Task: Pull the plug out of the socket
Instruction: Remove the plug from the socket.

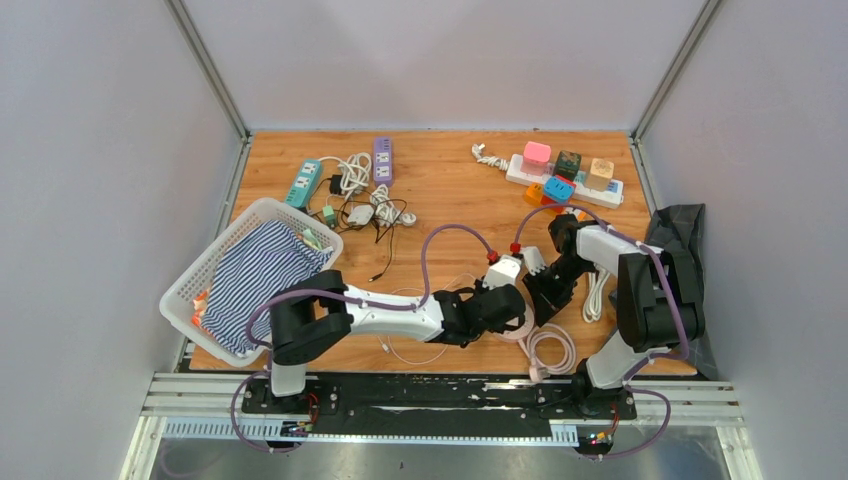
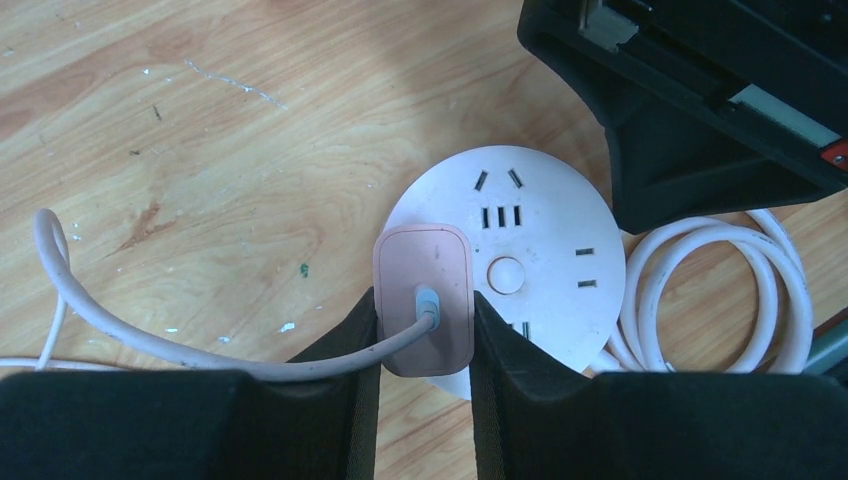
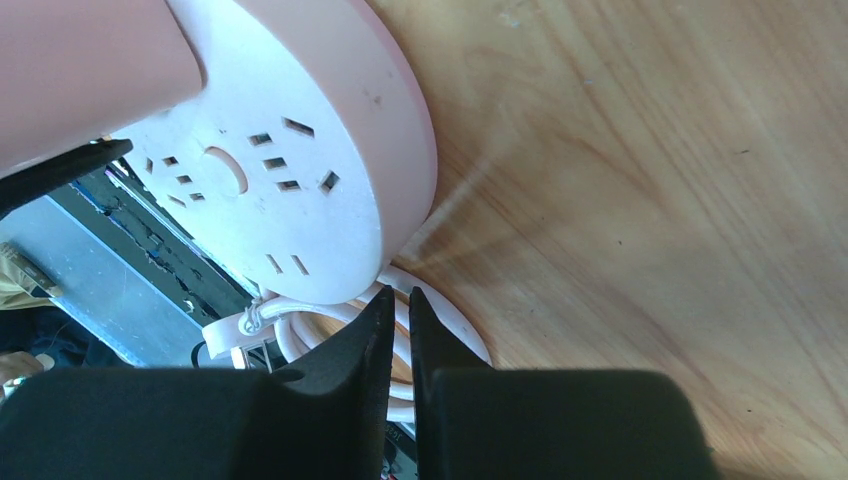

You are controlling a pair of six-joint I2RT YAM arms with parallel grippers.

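Your left arm (image 1: pixel 385 312) is a white link between black joints. Your right arm (image 1: pixel 610 245) has the same white shell, plus a bulky black elbow (image 1: pixel 655 290). A purple cable (image 1: pixel 440 240) loops along each one, with a red connector (image 1: pixel 492 257) just behind the claw, beside a white camera block (image 1: pixel 505 270). Your left claw (image 2: pixel 424 300) has matte black wedge fingers (image 2: pixel 345 400) with flat inner faces. Your right claw (image 3: pixel 399 297) tapers to thin black tips, and its black housing (image 2: pixel 700 110) shows a small red tab (image 2: pixel 836 152).

Bright, even light, soft shadows; in the right wrist view the close plug (image 3: pixel 90 70) looks blurred, perhaps overexposed.
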